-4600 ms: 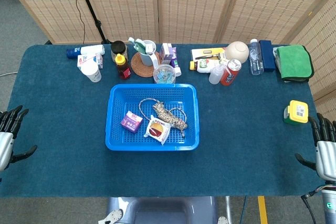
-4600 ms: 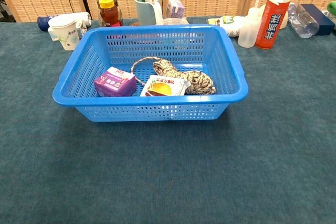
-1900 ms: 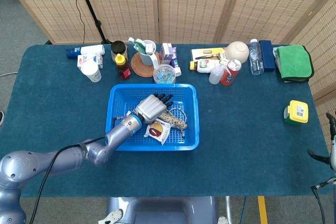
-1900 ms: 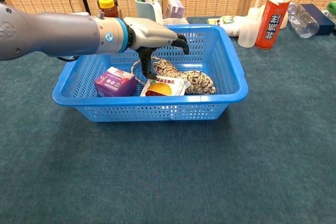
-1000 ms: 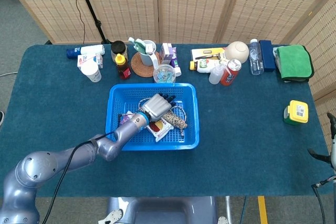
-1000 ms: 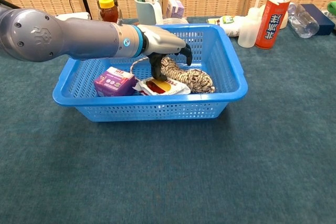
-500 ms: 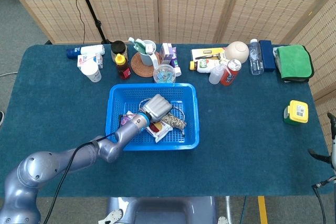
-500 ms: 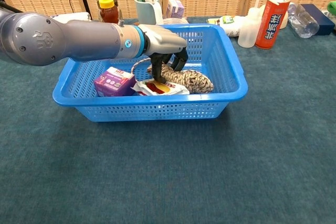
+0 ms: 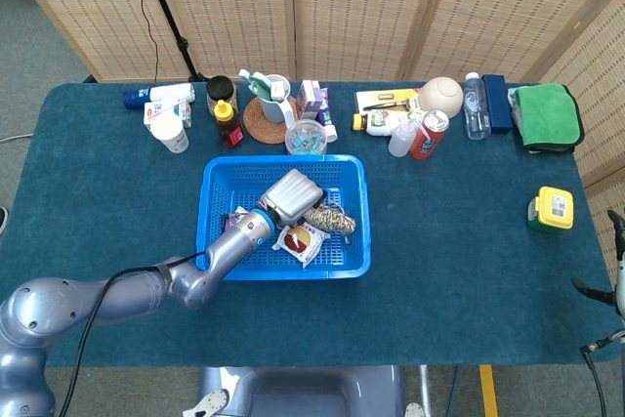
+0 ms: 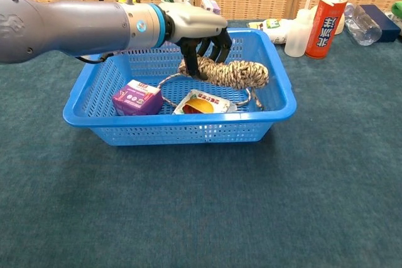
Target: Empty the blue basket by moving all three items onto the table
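Blue perforated plastic basket (image 9: 210, 241) (image 10: 94, 101) sits mid-table on the dark teal cloth. Inside it, a small purple carton (image 10: 137, 97) (image 9: 234, 221) lies toward 9 o'clock, and a flat white snack packet with a red-and-orange picture (image 10: 205, 103) (image 9: 301, 238) lies toward 6 o'clock on the basket floor. A speckled brown-and-cream rope bundle (image 10: 235, 73) (image 9: 335, 220) is lifted above the floor near the basket's centre, with a loose loop of the same rope trailing down to the floor beneath it.

Most of the purple carton is covered by the forearm in the head view. The right hand (image 9: 619, 280) shows only as a sliver at the 3 o'clock edge of the head view, cut off, so I cannot tell how its fingers lie.

The left hand (image 10: 198, 32) (image 9: 291, 195) reaches into the basket from 8 o'clock, dark fingers (image 10: 188, 61) curled down and closed round the left end of the rope bundle, holding it clear of the packet.
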